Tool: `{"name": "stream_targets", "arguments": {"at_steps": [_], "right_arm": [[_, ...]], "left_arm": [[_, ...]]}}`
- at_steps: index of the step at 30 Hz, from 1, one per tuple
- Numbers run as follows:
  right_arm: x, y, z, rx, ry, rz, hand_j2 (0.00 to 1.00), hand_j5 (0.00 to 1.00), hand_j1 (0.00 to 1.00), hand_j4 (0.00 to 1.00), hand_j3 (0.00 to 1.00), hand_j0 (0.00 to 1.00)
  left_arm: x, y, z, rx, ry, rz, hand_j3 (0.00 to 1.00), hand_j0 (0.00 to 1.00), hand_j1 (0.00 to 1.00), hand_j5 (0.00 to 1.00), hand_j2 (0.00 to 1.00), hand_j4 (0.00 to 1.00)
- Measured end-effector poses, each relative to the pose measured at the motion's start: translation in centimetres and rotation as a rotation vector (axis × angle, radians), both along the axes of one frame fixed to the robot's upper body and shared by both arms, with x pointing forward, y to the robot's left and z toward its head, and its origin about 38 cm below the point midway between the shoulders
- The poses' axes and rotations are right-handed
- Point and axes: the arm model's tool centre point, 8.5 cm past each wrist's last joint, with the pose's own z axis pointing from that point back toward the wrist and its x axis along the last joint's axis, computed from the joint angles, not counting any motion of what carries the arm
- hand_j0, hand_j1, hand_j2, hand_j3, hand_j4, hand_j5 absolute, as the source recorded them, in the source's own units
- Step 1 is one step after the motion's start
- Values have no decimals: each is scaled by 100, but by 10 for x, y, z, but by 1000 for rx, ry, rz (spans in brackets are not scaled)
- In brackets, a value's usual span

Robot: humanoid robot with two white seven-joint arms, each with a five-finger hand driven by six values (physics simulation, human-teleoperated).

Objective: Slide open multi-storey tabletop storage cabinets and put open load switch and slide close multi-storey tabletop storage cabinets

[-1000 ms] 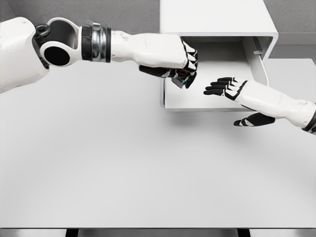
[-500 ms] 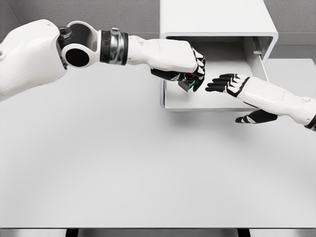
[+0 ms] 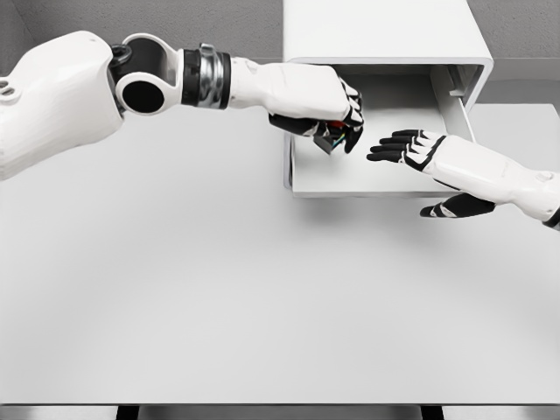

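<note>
The white storage cabinet [image 3: 385, 31] stands at the back of the table with its drawer [image 3: 376, 179] pulled out toward me. My left hand [image 3: 337, 127] hovers over the drawer's left part, fingers curled around the small dark load switch [image 3: 331, 137], which shows a bit of red and grey between the fingers. My right hand [image 3: 398, 147] floats over the drawer's right half with its fingers stretched out flat and its thumb [image 3: 451, 210] hanging below the drawer's front edge; it holds nothing.
The white table [image 3: 219, 297] stretches wide in front of the cabinet. The drawer's right side wall [image 3: 464, 109] rises next to my right forearm. A dark grey wall runs behind the cabinet.
My left arm has carried the load switch to the right, further in over the drawer. The right hand has drifted slightly right and stayed spread.
</note>
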Motion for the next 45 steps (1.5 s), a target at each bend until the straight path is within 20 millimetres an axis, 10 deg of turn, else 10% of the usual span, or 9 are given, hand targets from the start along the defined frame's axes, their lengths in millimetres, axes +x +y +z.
{"name": "stream_targets", "arguments": {"at_steps": [11,30,40,43,45], "right_arm": [[0,0,-1,2,3,0,100,100,100,100,100,100],[-1,1,-2,4,5,0,100,100,100,100,100,100],[0,1,0,4,-1,0,100,100,100,100,100,100],[0,2,-2,9,2,2,100,100,100,100,100,100],[0,3,-2,11,2,3,100,100,100,100,100,100]], "left_arm": [[-4,-5,5,-25,-1,-17,94,94,94,94,94,94],[-44,-26,48,-152,-40,-156,100,100,100,100,100,100],[-49,25,81,-218,-98,-106,100,100,100,100,100,100],[-38,75,33,-266,7,24,100,100,100,100,100,100],[-32,109,42,-300,-15,102,100,100,100,100,100,100]]}}
